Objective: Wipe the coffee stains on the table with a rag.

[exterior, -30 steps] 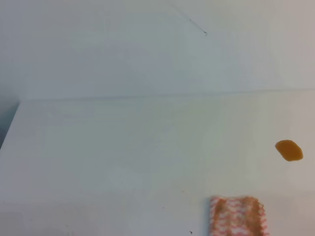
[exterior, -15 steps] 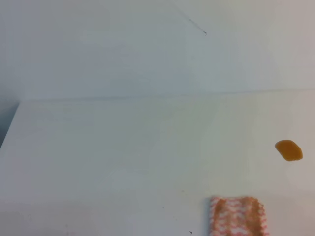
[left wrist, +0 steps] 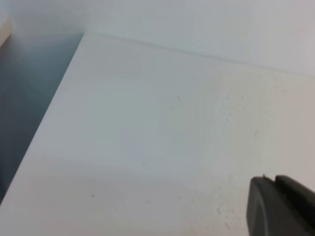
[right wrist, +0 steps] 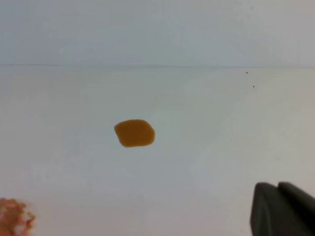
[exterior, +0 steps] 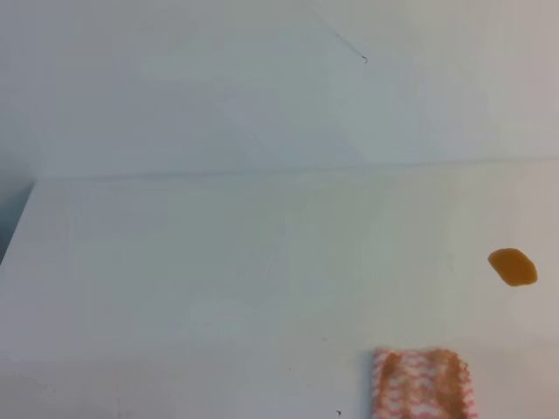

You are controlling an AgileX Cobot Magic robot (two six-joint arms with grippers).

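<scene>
Nothing of the wiping is done yet, as far as I can judge. The coffee stain (exterior: 513, 266) sits whole and glossy on the white desk (exterior: 218, 279), an amber blot with clean edges and no smear around it. The rag (exterior: 424, 384) lies flat near the front edge of the desk, apart from the stain, nearer to me and to its left, and nothing is touching it.

My right claw (right wrist: 283, 209) shows only as a dark tip at the lower corner of its wrist view; its jaws are closed together and hold nothing. My left claw (left wrist: 280, 206) is likewise just a dark tip over bare desk, and I cannot tell whether it is open or closed.

Everything is left: take up the rag, carry it to the stain, rub it away.
</scene>
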